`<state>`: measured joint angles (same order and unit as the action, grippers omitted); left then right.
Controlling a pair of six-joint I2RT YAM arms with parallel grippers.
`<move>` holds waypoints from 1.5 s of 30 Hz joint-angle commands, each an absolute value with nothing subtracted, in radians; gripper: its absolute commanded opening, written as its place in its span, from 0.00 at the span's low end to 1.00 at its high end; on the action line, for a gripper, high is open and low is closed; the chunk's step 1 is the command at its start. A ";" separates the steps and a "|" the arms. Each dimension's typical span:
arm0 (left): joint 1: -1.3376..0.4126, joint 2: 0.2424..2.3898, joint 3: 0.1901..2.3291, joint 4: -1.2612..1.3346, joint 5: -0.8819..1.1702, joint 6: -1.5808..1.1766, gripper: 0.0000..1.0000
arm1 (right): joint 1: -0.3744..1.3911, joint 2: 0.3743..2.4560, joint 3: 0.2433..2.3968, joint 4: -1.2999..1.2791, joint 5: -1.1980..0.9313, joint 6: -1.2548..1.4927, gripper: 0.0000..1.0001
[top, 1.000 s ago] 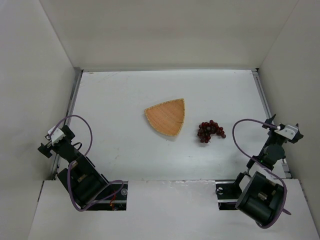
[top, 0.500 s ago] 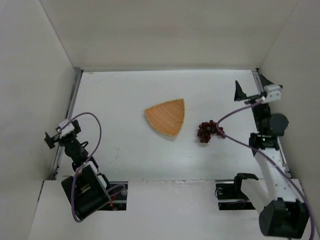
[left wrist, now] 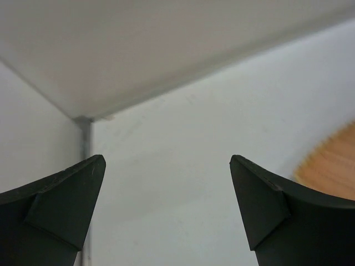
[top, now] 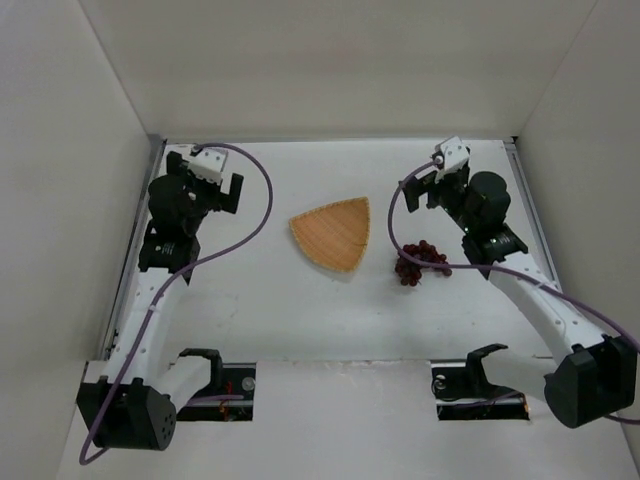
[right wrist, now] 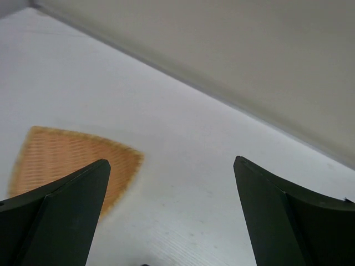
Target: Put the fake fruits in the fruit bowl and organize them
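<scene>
**Wicker bowl empty, grapes on the table, both arms now out over the work**

Left wrist view: the left claw [left wrist: 167, 159] is spread wide with nothing between its fingers. A sliver of the fruit bowl [left wrist: 333, 162] shows at 3 o'clock, and the back corner of the table [left wrist: 166, 210] at 9 o'clock.

Right wrist view: the right claw [right wrist: 172, 160] is also spread wide and empty. The bowl lies at 8 o'clock, and the grapes are out of this view.

Top view: the grapes [top: 420, 262] lie on the table just beside the bowl, at its 4 o'clock and not touching it. The bowl holds nothing. A second ago both arms were folded low at the near edge. Now the right claw hangs at 12 o'clock of the grapes, and the left claw sits well apart at the bowl's 10 o'clock. Bowl and grapes have not shifted.

Judged from this, only the reach has been done and the task itself has not started. The right arm looks best placed to come down on the bunch.
</scene>
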<state>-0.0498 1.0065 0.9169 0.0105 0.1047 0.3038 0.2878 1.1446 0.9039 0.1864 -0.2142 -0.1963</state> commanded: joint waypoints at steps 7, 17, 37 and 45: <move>-0.143 1.035 0.911 -0.324 0.245 0.198 1.00 | 0.492 1.031 0.784 0.321 0.434 -0.280 1.00; -0.154 1.012 0.876 -0.322 0.218 0.161 1.00 | 0.343 1.011 0.679 -0.127 0.223 0.964 1.00; -0.205 0.923 0.804 -0.302 0.166 0.186 1.00 | 0.363 1.427 0.709 -0.219 0.354 1.419 0.96; -0.154 0.911 0.759 -0.264 0.164 0.105 1.00 | 0.384 1.344 0.782 -0.137 0.411 1.122 0.09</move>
<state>-0.1822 0.9371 0.7780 -0.3248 0.1688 0.1589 0.3687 1.3857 0.7105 -0.2054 0.3733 1.2854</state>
